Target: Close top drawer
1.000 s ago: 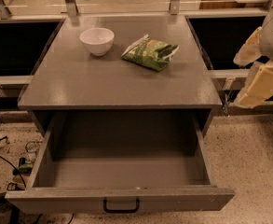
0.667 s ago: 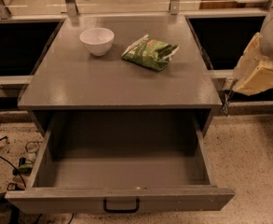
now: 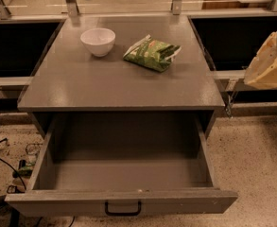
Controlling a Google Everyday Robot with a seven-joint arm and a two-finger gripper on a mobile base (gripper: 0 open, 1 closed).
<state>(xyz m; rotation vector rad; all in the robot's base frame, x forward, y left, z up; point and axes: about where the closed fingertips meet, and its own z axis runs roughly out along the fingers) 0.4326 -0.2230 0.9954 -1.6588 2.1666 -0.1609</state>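
Note:
The top drawer of the grey cabinet is pulled far out toward me and its inside is empty. Its flat front panel carries a black bar handle at the bottom centre of the view. My gripper shows as a cream-coloured shape at the right edge, level with the cabinet top. It is well to the right of the drawer and above it, touching nothing.
On the cabinet top stand a white bowl and a green snack bag. Dark openings flank the cabinet on both sides. Cables and a power strip lie on the speckled floor at the left.
The cream gripper shape at the right edge has shifted slightly up and to the right. The drawer, bowl and bag have not moved.

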